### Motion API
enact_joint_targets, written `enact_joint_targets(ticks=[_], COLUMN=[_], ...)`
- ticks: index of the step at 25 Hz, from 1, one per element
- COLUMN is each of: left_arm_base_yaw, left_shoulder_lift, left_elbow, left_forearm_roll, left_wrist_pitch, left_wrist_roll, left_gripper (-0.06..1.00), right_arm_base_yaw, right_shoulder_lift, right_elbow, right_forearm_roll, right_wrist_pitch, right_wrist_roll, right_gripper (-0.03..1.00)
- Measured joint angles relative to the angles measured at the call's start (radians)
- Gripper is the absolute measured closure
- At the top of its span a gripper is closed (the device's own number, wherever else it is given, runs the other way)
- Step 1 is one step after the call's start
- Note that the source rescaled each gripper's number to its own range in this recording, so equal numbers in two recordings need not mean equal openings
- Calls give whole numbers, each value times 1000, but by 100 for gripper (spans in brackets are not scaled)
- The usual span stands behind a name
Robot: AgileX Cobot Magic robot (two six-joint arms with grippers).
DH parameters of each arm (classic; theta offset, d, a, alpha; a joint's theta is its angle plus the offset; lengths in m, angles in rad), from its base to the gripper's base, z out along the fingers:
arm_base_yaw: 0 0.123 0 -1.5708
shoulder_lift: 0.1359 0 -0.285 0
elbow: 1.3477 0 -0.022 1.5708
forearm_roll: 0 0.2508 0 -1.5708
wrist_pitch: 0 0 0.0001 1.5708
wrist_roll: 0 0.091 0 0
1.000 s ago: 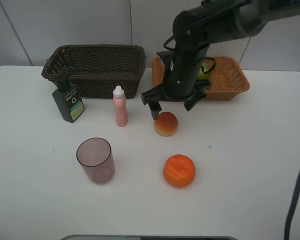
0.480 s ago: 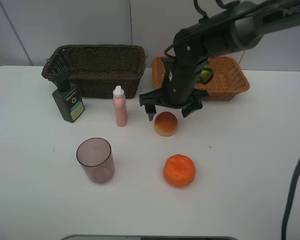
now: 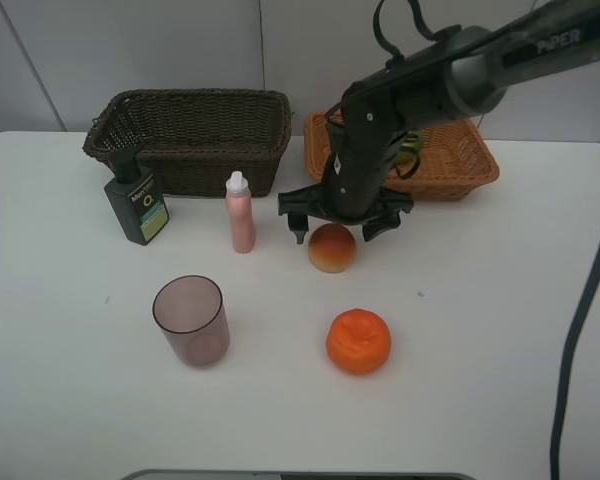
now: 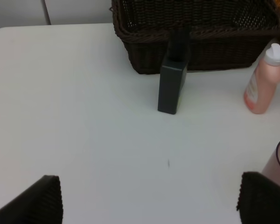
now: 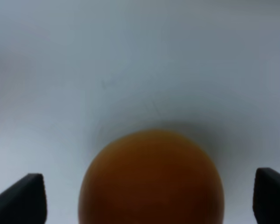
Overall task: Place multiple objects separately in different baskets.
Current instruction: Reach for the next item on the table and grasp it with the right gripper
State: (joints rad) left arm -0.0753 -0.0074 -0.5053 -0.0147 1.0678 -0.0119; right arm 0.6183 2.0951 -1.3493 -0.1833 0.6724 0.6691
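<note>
on the white table (image 3: 500,330), mid-field: right gripper (image 3: 332,229) hangs over the peach (image 3: 332,252), jaws wide, one on each side, nothing gripped. orange (image 3: 358,341) sits nearer the front. green fruit (image 3: 412,148) lies in the tan basket (image 3: 470,168). pump bottle (image 3: 137,205) and pink bottle (image 3: 240,213) stand before the dark basket (image 3: 195,135); cup (image 3: 190,320) stands apart. left gripper (image 4: 151,198) is wide, empty.

The right arm (image 3: 450,75) reaches in from the upper right of the high view and bends down at the wrist, the right end effector (image 3: 332,222) pointing downward, fingers spread wide. The left end effector (image 4: 147,200) is likewise spread wide
</note>
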Motion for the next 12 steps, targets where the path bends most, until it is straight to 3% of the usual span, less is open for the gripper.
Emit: enact_joint_targets(ticks=[12], left_arm_base_yaw=[0], left_shoulder_lift=[0], left_elbow=[0], left_forearm_roll=[0], left_wrist_pitch=[0], left_wrist_roll=[0], left_gripper=[-1], right_arm_base_yaw=[1], right_shoulder_lift=[54], right_elbow=[0], right_forearm_roll=[4], right_wrist_pitch=[-17], right_wrist_roll=[22], right_gripper=[3])
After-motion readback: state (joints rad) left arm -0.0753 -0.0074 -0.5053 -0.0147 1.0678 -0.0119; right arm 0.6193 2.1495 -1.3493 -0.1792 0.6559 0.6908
